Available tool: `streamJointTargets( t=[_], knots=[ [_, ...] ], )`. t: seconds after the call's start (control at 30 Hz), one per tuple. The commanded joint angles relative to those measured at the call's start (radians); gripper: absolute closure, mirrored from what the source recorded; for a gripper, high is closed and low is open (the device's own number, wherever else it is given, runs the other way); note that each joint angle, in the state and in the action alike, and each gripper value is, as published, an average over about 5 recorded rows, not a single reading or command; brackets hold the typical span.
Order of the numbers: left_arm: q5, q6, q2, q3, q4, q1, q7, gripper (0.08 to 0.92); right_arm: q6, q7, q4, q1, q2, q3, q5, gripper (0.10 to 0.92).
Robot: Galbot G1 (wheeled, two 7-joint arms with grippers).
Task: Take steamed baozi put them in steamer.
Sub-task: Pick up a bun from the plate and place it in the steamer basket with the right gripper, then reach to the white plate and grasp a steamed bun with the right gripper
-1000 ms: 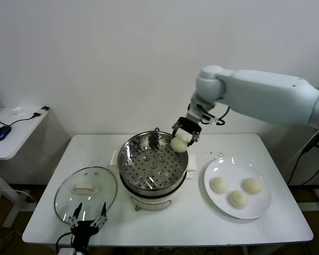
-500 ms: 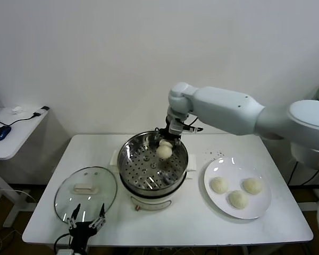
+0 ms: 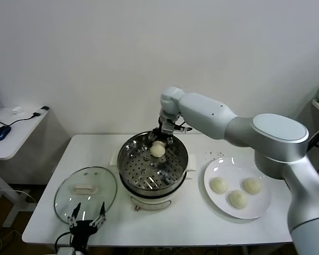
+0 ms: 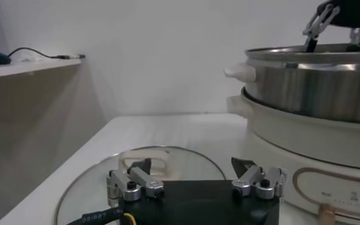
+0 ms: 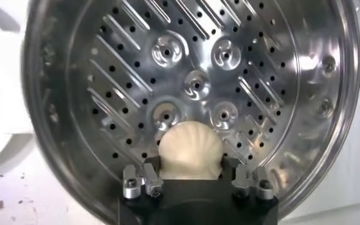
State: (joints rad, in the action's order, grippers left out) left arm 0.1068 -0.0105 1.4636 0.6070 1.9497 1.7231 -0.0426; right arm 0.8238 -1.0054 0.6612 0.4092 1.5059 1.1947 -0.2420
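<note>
Hovering over the steamer [image 3: 153, 166], right gripper [image 5: 198, 174] brackets a baozi [image 5: 190, 150] with spread fingers — soft, light, dentable — best cradled gently by its sides.

Steamer [image 3: 153, 169] seen as polished, mirror-bright perforated steel on a glossy cream plastic base, baozi [image 5: 190, 151] matt and smooth, lid [image 3: 85, 193] clear glass, plate [image 3: 260, 209] glossy white.

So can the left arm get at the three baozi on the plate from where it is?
Probably not easily: the left end effector sits by the glass lid, and the steamer stands between it and the baozi on the plate.
</note>
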Motion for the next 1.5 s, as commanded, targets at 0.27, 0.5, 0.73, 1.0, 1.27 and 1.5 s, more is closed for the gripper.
streamJointTargets(
  t=[0.27, 0.5, 0.73, 1.0, 1.27, 1.5],
  knots=[
    [-0.003, 0.001, 0.001, -0.008, 0.01, 0.002, 0.003, 0.177, 0.049, -0.045, -0.053, 0.043, -0.009, -0.004, 0.067, 0.203],
    [-0.003, 0.001, 0.001, -0.008, 0.017, 0.006, 0.004, 0.177, -0.032, -0.09, 0.101, 0.212, -0.175, 0.128, 0.43, 0.203],
    [-0.003, 0.004, -0.002, -0.01, 0.015, 0.001, 0.005, 0.177, -0.371, -0.047, 0.314, 0.446, -0.435, 0.452, 0.829, 0.202],
    [-0.005, 0.005, -0.005, -0.021, 0.004, -0.009, 0.005, 0.177, -0.796, 0.056, 0.629, 0.606, -0.694, 0.744, 0.854, 0.203],
    [-0.006, 0.005, -0.006, -0.019, 0.002, -0.012, 0.005, 0.177, -1.029, 0.136, 0.793, 0.567, -0.831, 0.85, 0.891, 0.203],
    [-0.005, 0.005, -0.007, -0.017, 0.002, -0.012, 0.005, 0.177, -1.116, 0.177, 0.816, 0.406, -0.862, 0.743, 0.965, 0.203]
  ],
)
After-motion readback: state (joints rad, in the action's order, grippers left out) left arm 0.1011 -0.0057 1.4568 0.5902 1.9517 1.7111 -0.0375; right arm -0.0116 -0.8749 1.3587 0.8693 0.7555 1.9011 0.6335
